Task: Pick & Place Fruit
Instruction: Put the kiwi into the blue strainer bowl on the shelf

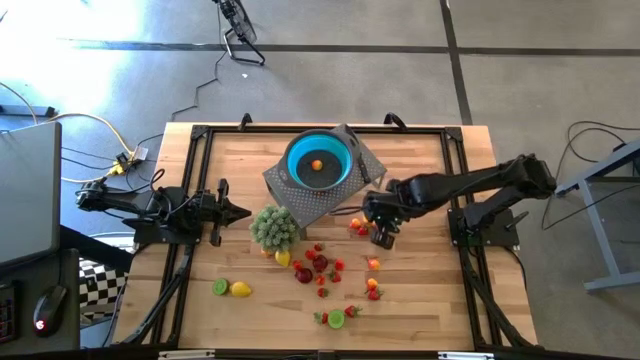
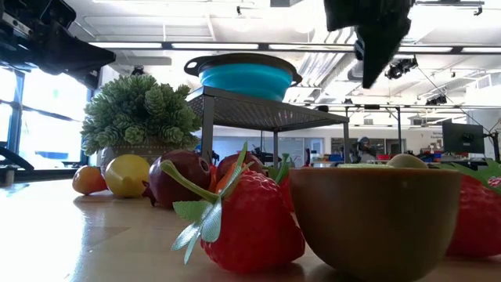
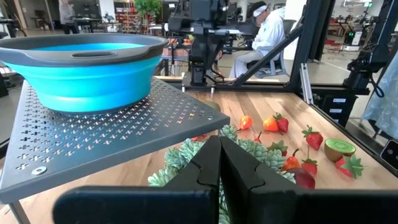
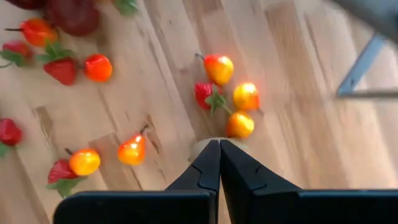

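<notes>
Small fruit pieces lie scattered on the wooden table: a red and dark group, a lime and a lemon, and an orange and red cluster. One orange piece sits inside the blue bowl, which stands on a grey perforated stand. My right gripper hangs shut over the table, pointing steeply down, just beside the orange and red cluster; its fingers hold nothing. My left gripper waits shut at the table's left, pointing level toward the potted plant.
A green potted plant stands in front of the stand. A halved kiwi and a strawberry lie near the front edge. Black frame rails run along the table's sides. A person sits beyond the table.
</notes>
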Robot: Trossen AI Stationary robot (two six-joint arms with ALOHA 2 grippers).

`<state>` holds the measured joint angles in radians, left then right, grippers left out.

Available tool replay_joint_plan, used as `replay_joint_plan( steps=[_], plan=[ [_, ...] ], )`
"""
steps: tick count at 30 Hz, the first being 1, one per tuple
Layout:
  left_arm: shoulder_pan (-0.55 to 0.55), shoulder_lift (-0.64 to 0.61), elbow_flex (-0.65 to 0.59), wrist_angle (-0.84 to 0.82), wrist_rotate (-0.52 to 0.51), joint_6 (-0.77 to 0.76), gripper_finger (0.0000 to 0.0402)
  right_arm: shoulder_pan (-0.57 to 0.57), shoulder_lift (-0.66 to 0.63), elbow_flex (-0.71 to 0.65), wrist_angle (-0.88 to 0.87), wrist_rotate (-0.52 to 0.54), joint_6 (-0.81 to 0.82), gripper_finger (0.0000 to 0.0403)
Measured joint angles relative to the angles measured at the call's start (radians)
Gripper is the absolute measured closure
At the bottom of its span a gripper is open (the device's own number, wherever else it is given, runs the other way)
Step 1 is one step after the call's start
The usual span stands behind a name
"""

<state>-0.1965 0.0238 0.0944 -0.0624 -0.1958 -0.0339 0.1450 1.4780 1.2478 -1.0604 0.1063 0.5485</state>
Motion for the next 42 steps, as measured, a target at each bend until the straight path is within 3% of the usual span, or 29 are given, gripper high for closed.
replay_joint_plan(
  steps=[9,16,24,33,42],
  plan=[
    [0.000,0.000,0.000,-0.067,0.000,-0.001,0.0401,0.048,-0.001,-0.017,0.003,0.006,0.273,0.0400],
    [0.000,0.000,0.000,-0.093,0.000,-0.005,0.0401,0.110,-0.001,-0.017,-0.004,0.109,0.509,0.0400],
    [0.000,0.000,0.001,-0.108,0.002,-0.006,0.0401,0.174,-0.001,-0.017,-0.108,0.133,0.938,0.0399],
    [0.000,0.000,0.002,-0.116,0.002,-0.006,0.0401,0.231,0.001,-0.017,-0.117,0.118,0.987,0.0399],
    [0.000,0.000,0.002,-0.113,0.001,0.004,0.0401,0.233,0.002,-0.017,-0.031,-0.015,0.965,0.0400]
  ],
)
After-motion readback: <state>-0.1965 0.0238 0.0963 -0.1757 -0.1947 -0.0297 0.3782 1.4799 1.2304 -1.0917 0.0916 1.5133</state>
